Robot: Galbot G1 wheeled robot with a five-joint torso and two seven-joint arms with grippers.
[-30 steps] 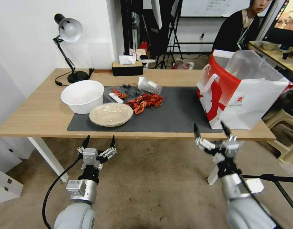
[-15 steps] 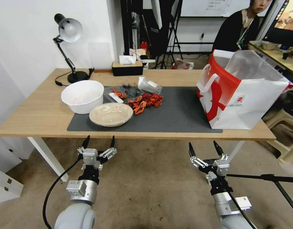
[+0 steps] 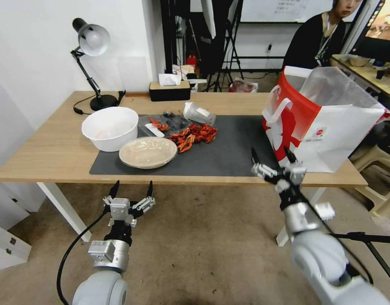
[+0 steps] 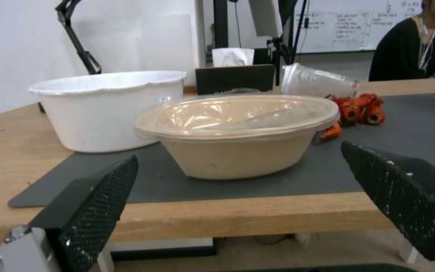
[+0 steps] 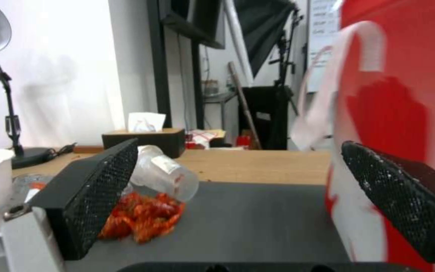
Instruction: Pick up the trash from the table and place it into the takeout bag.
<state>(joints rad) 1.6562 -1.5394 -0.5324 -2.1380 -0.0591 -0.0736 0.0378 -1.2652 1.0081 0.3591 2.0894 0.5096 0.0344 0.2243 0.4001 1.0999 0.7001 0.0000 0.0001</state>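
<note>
On the table, the trash lies on a dark mat: a shallow beige bowl, red crayfish shells, a tipped clear plastic cup and a clear tray of scraps. The takeout bag stands upright at the table's right end. My right gripper is open over the table's front edge, just left of the bag. My left gripper is held open in front of the front edge, a little above table height, facing the beige bowl.
A large white bowl sits left of the beige bowl. A black desk lamp and a black tissue box stand at the back. The mat between shells and bag is bare. A person sits behind the bag.
My right gripper rose slightly and moved forward to the front edge beside the bag. The left arm and the objects have not moved.
</note>
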